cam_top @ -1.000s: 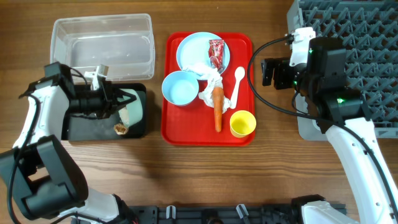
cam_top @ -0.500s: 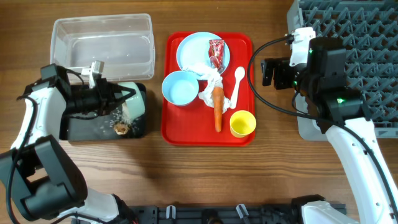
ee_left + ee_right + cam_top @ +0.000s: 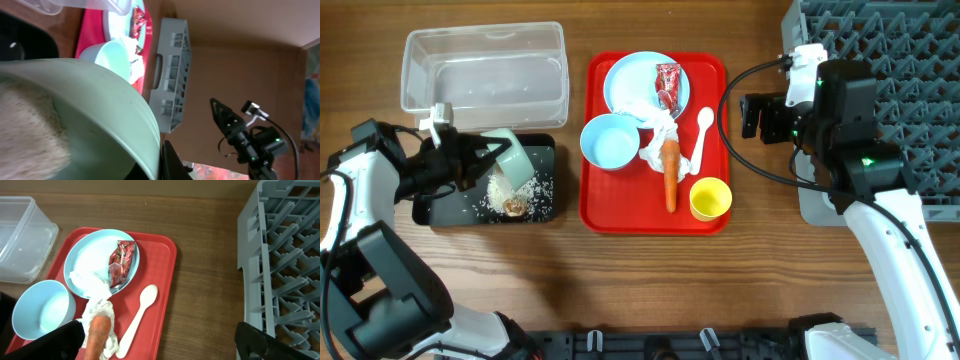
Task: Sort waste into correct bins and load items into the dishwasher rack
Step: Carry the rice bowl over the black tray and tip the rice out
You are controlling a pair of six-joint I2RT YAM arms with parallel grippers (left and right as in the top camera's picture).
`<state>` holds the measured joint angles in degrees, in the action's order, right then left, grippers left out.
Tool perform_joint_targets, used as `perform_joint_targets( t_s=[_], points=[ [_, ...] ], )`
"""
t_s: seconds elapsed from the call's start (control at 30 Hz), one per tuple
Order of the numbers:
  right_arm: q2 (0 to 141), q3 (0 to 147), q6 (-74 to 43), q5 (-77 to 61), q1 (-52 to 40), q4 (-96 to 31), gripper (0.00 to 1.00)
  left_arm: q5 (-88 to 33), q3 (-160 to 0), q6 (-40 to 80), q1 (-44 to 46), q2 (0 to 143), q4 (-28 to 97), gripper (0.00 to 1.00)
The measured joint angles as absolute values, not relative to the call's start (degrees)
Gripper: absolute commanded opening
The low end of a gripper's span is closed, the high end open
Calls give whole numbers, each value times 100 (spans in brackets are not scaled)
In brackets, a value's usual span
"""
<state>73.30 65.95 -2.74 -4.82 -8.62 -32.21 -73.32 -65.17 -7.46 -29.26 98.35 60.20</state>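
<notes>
My left gripper (image 3: 475, 155) is shut on the rim of the mint bowl (image 3: 510, 160), tipped on its side over the black tray (image 3: 440, 210). White rice grains (image 3: 502, 190) spill from it onto the tray beside the brown food lump (image 3: 514, 207). The bowl fills the lower left of the left wrist view (image 3: 75, 115). On the red tray (image 3: 605, 215) lie the light blue plate (image 3: 625, 85) with the red wrapper (image 3: 667, 83), pale blue bowl (image 3: 610, 140), tissue (image 3: 650, 125), carrot (image 3: 670, 172), white spoon (image 3: 703, 132) and yellow cup (image 3: 710, 198). My right gripper (image 3: 752, 116) is open and empty, between the red tray and the rack.
The clear tub (image 3: 485, 65) stands behind the black tray. The grey dishwasher rack (image 3: 880, 80) fills the back right, also in the right wrist view (image 3: 285, 260). Bare wooden table (image 3: 640, 290) lies along the front.
My left gripper pulled back to the left and tipped the mint bowl further. Rice has poured out and scattered over the black tray. The right arm has not moved.
</notes>
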Motion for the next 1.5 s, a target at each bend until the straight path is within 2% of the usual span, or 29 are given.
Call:
perform_joint_targets(
  t_s=[0.8, 1.5],
  points=[
    [7483, 6595, -276, -482, -862, -3221, 100, -8663, -6517, -746, -2932, 9835, 5896, 4],
    [7511, 6595, -274, -482, -862, -3223, 99, -8844, -6517, -720, -2932, 9835, 6165, 4]
  ],
)
